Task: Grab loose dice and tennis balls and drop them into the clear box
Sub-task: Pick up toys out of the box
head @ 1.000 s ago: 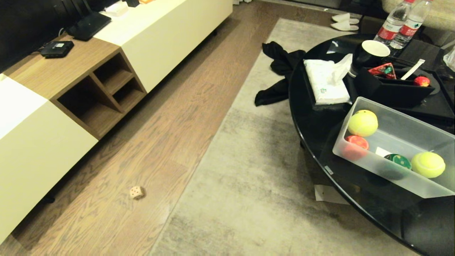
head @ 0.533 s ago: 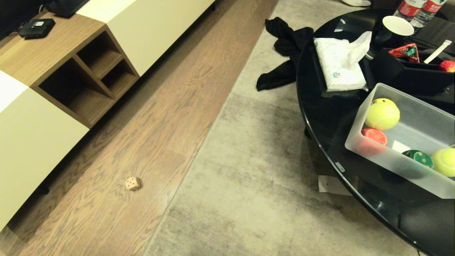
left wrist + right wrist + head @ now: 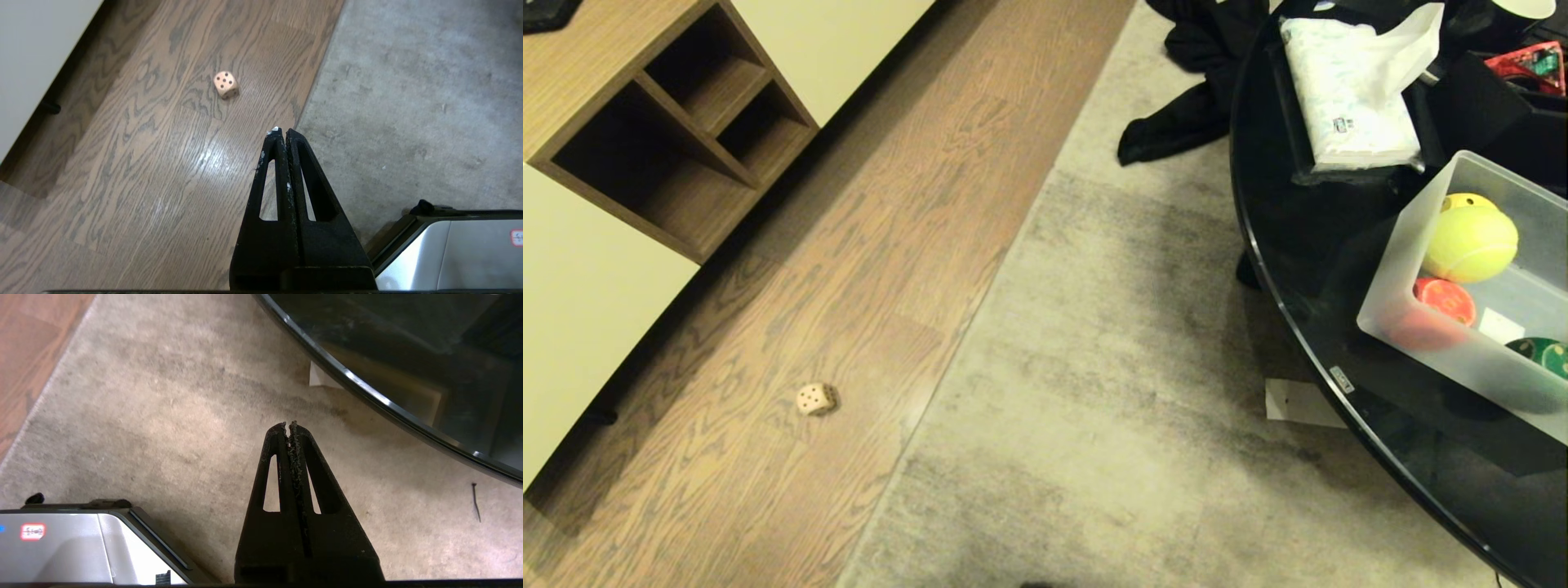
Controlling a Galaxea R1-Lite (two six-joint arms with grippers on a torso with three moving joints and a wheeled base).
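Note:
A pale tan dice (image 3: 814, 398) lies loose on the wooden floor near the rug's edge; the left wrist view shows the same dice (image 3: 226, 84) ahead of my left gripper (image 3: 282, 131), which is shut and empty, well short of it. The clear box (image 3: 1401, 245) stands on the black round table at the right, with two tennis balls (image 3: 1470, 243) and red and green spotted pieces inside. My right gripper (image 3: 288, 425) hangs shut and empty over the rug beside the table's rim. Neither arm shows in the head view.
A low cabinet with open wooden cubbies (image 3: 678, 131) runs along the left. A black cloth (image 3: 1192, 122) lies on the grey rug (image 3: 1111, 392) by the black table (image 3: 1274, 245), which bears a tissue pack (image 3: 1347, 98). My own base (image 3: 449, 253) shows beside each gripper.
The head view has tilted further down, so the whole scene has slid up and out. The dice and the things on the table have stayed where they were.

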